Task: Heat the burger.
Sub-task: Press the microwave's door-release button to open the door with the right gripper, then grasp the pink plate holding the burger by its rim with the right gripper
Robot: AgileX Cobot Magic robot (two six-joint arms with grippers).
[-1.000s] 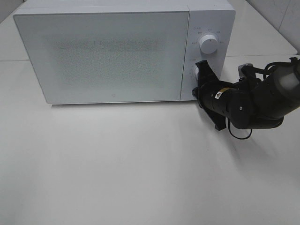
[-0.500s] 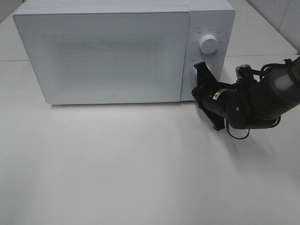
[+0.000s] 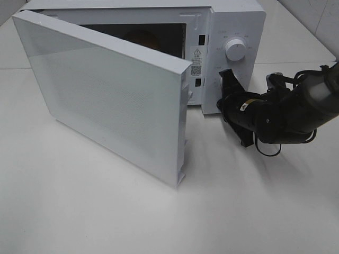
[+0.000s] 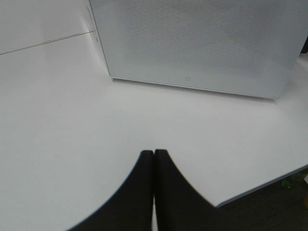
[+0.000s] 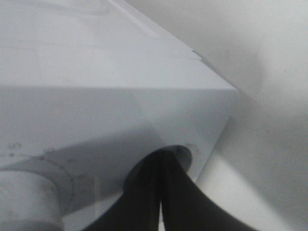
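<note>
The white microwave [image 3: 233, 21] stands at the back of the table with its door [image 3: 106, 95] swung open toward the front left. In the dark cavity a golden-brown rounded top shows dimly: the burger [image 3: 142, 38], mostly hidden by the door. My right gripper [image 3: 220, 101] is shut, with its tips against the round button [image 5: 185, 153] at the lower corner of the control panel. My left gripper [image 4: 154, 155] is shut and empty, well above the table in front of the door [image 4: 192, 43]. It does not show in the exterior high view.
Two white dials sit on the control panel, the upper dial [image 3: 234, 49] above my right gripper. The open door reaches out over the middle of the white table [image 3: 79, 201]. The table's front edge [image 4: 260, 185] lies near my left gripper.
The microwave door, shut in both earlier frames, has sprung open and swung out toward the front left. My right gripper stays at the control panel's lower corner.
</note>
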